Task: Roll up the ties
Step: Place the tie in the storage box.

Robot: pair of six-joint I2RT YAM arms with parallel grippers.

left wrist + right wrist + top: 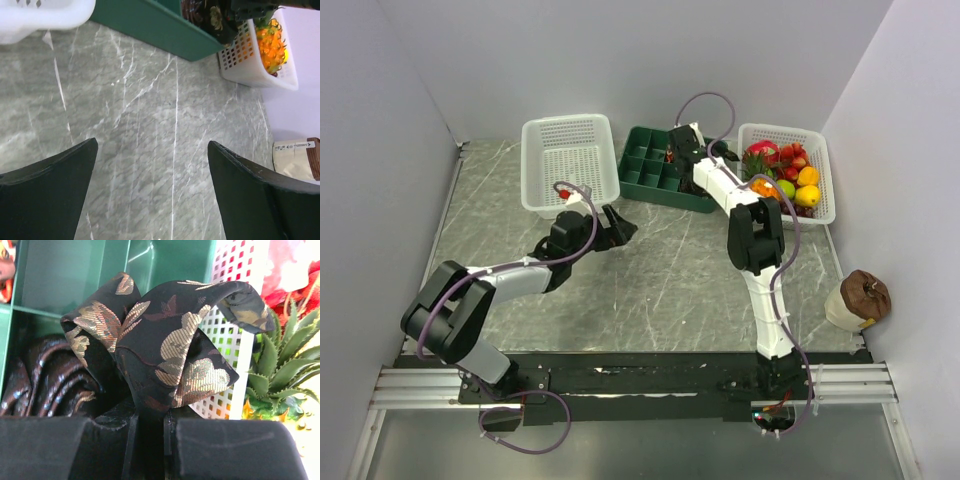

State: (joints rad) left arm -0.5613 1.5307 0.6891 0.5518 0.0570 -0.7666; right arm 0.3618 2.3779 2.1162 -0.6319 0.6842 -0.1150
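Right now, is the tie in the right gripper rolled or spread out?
Rolled loosely: the tie curls in a bundle above the right gripper.

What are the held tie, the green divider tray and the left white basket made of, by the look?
The tie: woven fabric, possibly silk or satin-type, black with a shiny gold leaf pattern. The green tray: moulded plastic, smooth, with glossy highlights. The white basket: plastic, with perforated grid walls.
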